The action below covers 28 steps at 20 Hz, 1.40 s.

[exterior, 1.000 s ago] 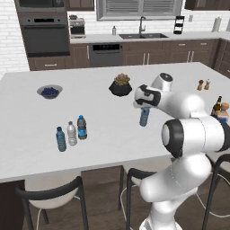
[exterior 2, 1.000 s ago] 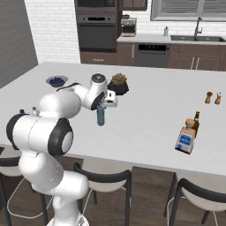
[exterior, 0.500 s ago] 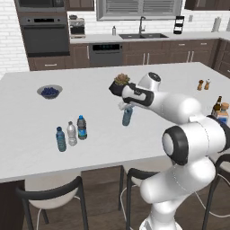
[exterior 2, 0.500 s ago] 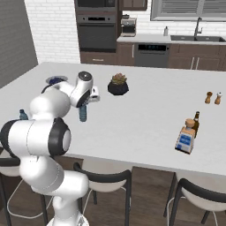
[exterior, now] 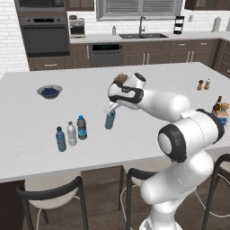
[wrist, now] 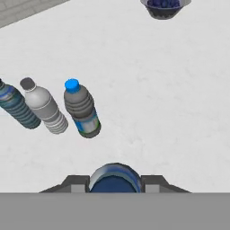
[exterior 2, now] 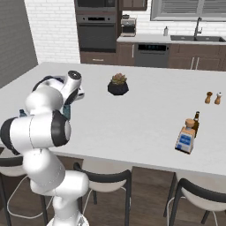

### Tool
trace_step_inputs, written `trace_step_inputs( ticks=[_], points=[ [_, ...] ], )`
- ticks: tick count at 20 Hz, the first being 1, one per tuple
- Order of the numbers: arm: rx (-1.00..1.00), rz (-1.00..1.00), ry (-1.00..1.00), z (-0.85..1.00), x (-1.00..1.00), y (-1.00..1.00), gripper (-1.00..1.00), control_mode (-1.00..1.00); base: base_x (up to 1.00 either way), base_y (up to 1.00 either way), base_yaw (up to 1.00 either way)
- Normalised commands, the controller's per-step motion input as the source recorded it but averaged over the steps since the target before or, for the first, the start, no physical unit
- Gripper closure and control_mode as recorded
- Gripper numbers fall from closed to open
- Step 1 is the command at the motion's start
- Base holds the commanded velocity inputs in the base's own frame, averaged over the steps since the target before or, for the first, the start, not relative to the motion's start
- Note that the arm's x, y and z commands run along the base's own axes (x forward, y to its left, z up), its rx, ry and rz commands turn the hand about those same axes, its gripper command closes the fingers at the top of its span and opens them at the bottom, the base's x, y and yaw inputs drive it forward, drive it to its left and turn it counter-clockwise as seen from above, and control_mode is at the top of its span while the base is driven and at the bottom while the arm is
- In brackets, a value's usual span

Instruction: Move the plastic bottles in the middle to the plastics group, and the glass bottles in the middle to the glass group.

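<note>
Claw [exterior: 110,109] clamped on the pale blue bottle [exterior: 109,119], seen from above as a blue cap between the finger tips [wrist: 76,183] in the hand view. Over the last second the arm swung the bottle leftward across the table [exterior: 27,148], away from the potted plant [exterior: 120,79] and toward the plastics group [exterior: 65,134]. It now hangs just right of that group, near the dark bottle with blue label [exterior: 81,127], which stands with the grey-capped bottle [exterior: 71,133] and the blue bottle [exterior: 60,138]. Judgement: one plastic bottle looks already delivered, this is the second one in transit, and placement beside the group is what's left for plastics.

Glass side: the cork-stoppered clear bottle [exterior 2: 186,135] stands right against the brown bottle [exterior 2: 195,123], far across the table from the plastics group, so that part looks done.

Hard to read: can't tell whether the held bottle's base is touching the table or is just above it. In the right base view the robot's own arm blocks the held bottle and most of the group. In the hand view the blue bottle is cut off at the frame edge, as is the bowl [wrist: 163,8]. Labels are too small to read.
</note>
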Motion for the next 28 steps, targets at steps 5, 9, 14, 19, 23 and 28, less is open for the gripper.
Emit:
trace_step_inputs(
  ticks=[5,9,14,19,23,28],
  points=[
    [-0.05,0.16,0.0,-0.02,0.0,0.65,1.0,-1.0,0.0,0.0,0.0],
    [-0.04,0.02,0.09,-0.14,0.0,0.45,1.0,-1.0,0.0,0.0,0.0],
    [-0.03,0.0,0.04,-0.21,0.18,0.11,1.0,-1.0,0.0,0.0,0.0],
    [-0.07,0.0,0.06,-0.07,0.45,0.1,1.0,-1.0,0.0,0.0,0.0],
    [-0.07,0.0,0.11,0.0,0.43,0.01,1.0,-1.0,0.0,0.0,0.0],
    [-0.04,0.0,0.12,-0.06,0.37,0.09,1.0,-1.0,0.0,0.0,0.0]
  ],
)
